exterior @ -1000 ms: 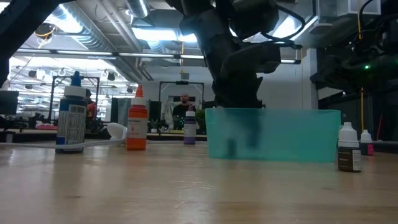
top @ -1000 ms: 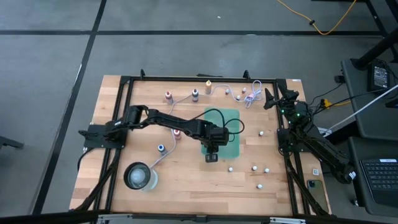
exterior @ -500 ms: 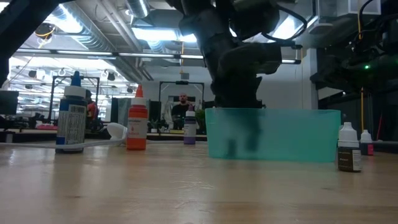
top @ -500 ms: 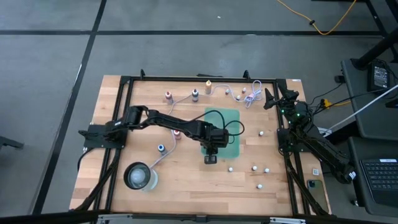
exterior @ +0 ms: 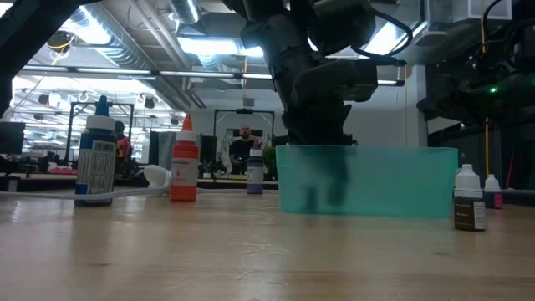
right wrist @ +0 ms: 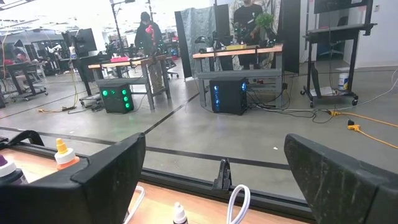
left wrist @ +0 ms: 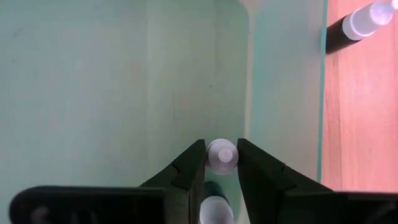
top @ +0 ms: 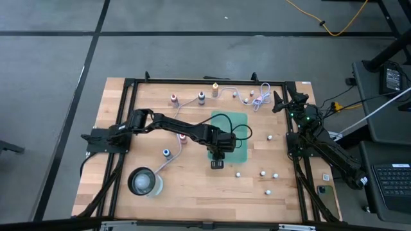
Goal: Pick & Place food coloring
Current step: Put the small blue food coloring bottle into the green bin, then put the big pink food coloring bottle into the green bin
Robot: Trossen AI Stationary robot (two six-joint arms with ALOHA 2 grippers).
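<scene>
A translucent green bin (top: 232,131) stands at the table's middle. My left gripper (top: 218,162) reaches down into its near left part and is shut on a food coloring bottle, whose white cap (left wrist: 222,155) shows end-on between the fingers. More food coloring bottles stand on the wood: red (top: 173,98), dark (top: 201,97), orange (top: 215,90), blue (top: 166,153) and several white-capped ones (top: 262,172). My right gripper (right wrist: 214,180) waits open at the table's far right corner (top: 277,101). My left gripper pinches the bottle's white cap (left wrist: 222,155) between its two fingers (left wrist: 194,163), one on each side. The fingers come steeply from above into the bin. The bottle's top faces up toward the wrist; its lower part is hidden under the cap.
A round glass container (top: 144,181) sits at the near left. A white cable (top: 192,101) runs across the far part of the table. A dark bottle with a white cap (left wrist: 357,25) stands just outside the bin wall. A black frame (top: 131,86) rims the table.
</scene>
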